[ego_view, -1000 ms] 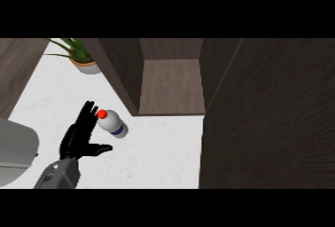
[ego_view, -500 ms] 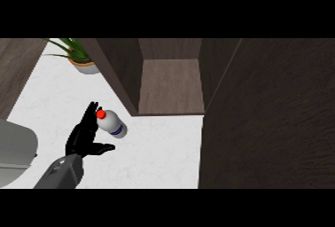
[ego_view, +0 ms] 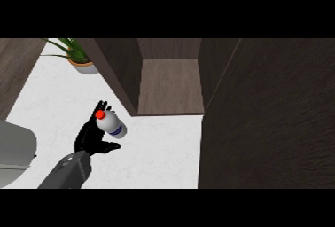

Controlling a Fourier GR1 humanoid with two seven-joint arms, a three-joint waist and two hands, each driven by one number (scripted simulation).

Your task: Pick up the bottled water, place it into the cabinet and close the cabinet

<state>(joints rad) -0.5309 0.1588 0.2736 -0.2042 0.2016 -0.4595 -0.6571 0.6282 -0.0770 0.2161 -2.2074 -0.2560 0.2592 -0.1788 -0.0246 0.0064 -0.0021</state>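
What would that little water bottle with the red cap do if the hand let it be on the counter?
The bottled water is round-bodied and upright beside the left hand, so it would probably stay standing on the white counter. It looks small and smooth, so it is likely light and perhaps slippery. It seems rigid, not floppy.

Red-capped bottled water (ego_view: 111, 124) upright; cabinet (ego_view: 167, 84) open.
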